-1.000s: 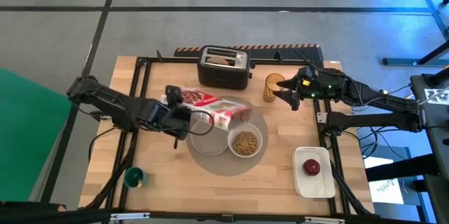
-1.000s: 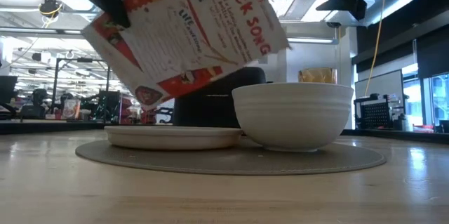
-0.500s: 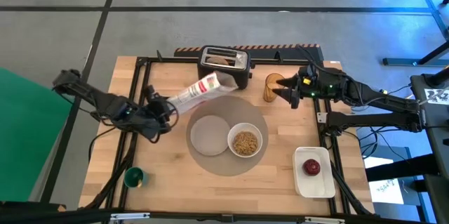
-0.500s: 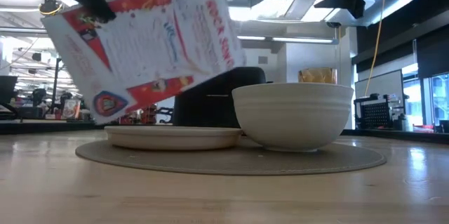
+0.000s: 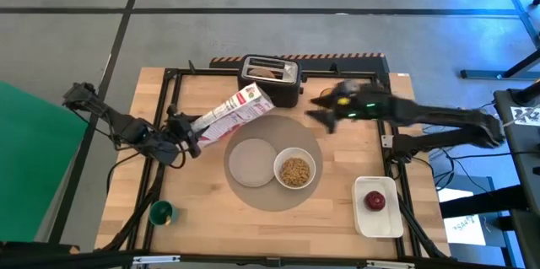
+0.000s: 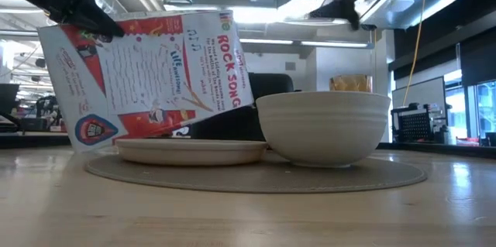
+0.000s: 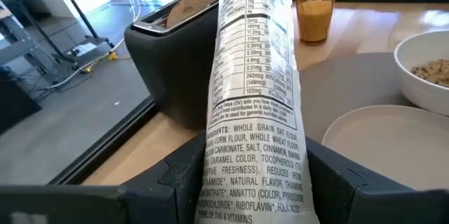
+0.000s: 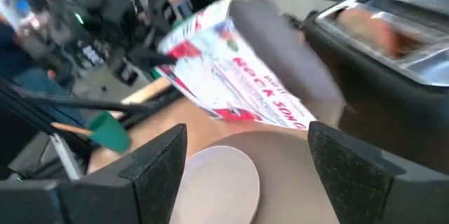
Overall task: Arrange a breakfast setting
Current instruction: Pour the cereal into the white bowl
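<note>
A red-and-white cereal box hangs tilted over the far left rim of the round grey mat, with my left gripper shut on its lower end. On the mat sit the small grey plate and the white bowl with cereal in it. My right gripper hovers open above the mat's far right, next to the toaster, and nothing is between its fingers. The amber cup stands right of the toaster. The red apple lies on the white tray. My left gripper pinches the box near its bottom end, one finger on each broad face and the narrow ingredients side between them. The fingers come nearly level from the table's left, along the box. The box slants up toward the toaster; whether its low corner touches the table, I cannot tell.
A piece of brown bread stands in the toaster's slot. A small green cup is near the table's front left corner. Black frame rails run along the table's left, far and right sides.
My left gripper has drawn back toward the table's left edge and sunk, rolling the box from broad face up over the plate and bowl onto its narrow edge beside the mat. My right gripper has left the amber cup and moved toward the table's left, staying open.
</note>
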Robot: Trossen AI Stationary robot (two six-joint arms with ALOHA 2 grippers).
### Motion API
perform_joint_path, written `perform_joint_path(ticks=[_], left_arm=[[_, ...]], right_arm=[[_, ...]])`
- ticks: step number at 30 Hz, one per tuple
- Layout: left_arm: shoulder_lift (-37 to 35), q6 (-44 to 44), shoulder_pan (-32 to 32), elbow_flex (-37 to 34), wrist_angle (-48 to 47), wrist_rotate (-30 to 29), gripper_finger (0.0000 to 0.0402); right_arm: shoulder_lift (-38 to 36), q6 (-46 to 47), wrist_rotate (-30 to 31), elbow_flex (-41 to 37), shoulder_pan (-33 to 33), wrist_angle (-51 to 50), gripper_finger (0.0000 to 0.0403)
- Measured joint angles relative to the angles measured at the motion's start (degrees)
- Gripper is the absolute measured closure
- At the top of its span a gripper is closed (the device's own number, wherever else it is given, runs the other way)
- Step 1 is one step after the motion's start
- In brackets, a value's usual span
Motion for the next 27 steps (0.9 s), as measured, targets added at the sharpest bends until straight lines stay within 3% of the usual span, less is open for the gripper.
perform_joint_path(ticks=[4,9,14,17,22,27], left_arm=[[-1.8,0.7,0.0,-0.2,0.3,0.8,0.022],[-3.4,0.8,0.0,-0.2,0.3,1.6,0.0221],[-3.7,0.9,0.0,-0.3,0.3,1.6,0.0221],[-3.7,0.9,0.0,-0.3,0.3,1.5,0.0221],[-3.7,0.9,0.0,-0.3,0.1,0.8,0.0221],[-3.7,0.9,0.0,-0.3,0.2,0.6,0.0221]], right_arm=[[12.8,-5.0,-0.5,6.2,-1.5,8.1,0.0116],[27.6,-14.3,0.0,21.3,-3.0,1.1,0.0116],[36.5,-18.3,-9.5,33.6,-5.1,-4.1,0.0116],[39.6,-19.2,-10.7,37.2,-5.1,-6.8,0.0128],[40.0,-19.2,-13.7,38.7,-5.0,-7.0,0.0204],[40.3,-19.1,-19.9,40.9,-5.0,-8.2,0.0348]])
